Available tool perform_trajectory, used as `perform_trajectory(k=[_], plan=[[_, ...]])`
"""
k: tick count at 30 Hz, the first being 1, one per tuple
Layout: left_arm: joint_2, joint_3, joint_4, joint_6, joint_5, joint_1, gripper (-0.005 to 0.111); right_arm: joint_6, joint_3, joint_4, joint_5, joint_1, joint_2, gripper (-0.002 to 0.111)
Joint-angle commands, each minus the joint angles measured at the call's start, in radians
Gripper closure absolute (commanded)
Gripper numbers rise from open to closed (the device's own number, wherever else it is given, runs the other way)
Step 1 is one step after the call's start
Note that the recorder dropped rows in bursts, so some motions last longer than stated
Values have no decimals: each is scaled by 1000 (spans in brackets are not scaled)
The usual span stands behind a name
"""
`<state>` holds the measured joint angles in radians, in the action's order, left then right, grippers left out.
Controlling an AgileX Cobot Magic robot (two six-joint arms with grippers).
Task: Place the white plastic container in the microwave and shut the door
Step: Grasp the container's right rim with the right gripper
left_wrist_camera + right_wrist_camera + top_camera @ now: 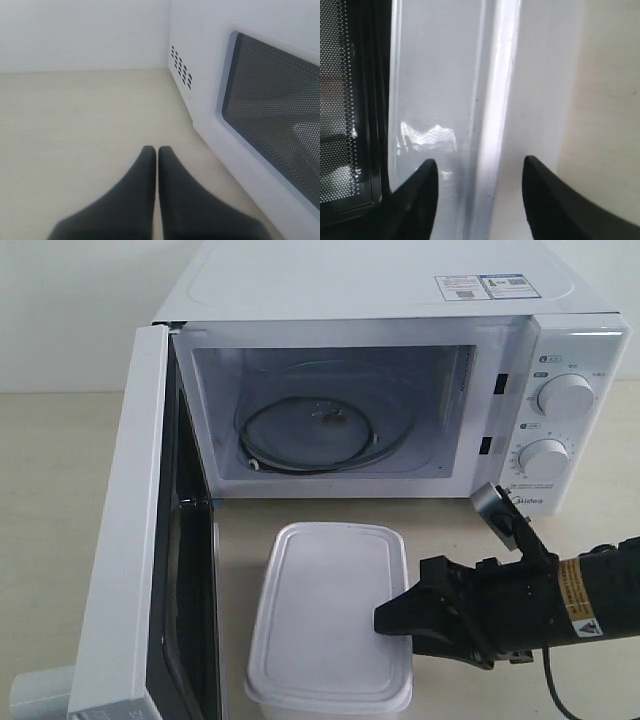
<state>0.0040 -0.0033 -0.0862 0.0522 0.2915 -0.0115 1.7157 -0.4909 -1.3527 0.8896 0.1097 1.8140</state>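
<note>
The white plastic container [320,600] lies lidded on the table in front of the microwave [380,300]. The door [125,540] is swung wide open to the left, showing the glass turntable [320,430]. My right gripper [390,620] reaches in from the right at the container's right edge. In the right wrist view this gripper [479,161] is open, one finger over the lid [435,90] and the other outside the rim. My left gripper [157,149] is shut on nothing, high over the table beside the door's outer face [280,125].
The microwave's two dials [565,395] are on its right front. The open door's inner window [340,100] stands close beside the container. A grey part [40,685] shows at the bottom left behind the door. Bare table lies left of the door [75,115].
</note>
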Motion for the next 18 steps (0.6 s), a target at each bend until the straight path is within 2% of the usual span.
perform_trajectory(k=[1, 6, 18], plan=[[-4, 3, 1, 2, 1, 1, 103, 0, 0, 16, 13, 2, 1, 70], [-4, 3, 1, 2, 1, 1, 103, -15, 0, 12, 1, 2, 1, 108], [-4, 3, 1, 2, 1, 1, 103, -96, 0, 36, 20, 2, -18, 108]])
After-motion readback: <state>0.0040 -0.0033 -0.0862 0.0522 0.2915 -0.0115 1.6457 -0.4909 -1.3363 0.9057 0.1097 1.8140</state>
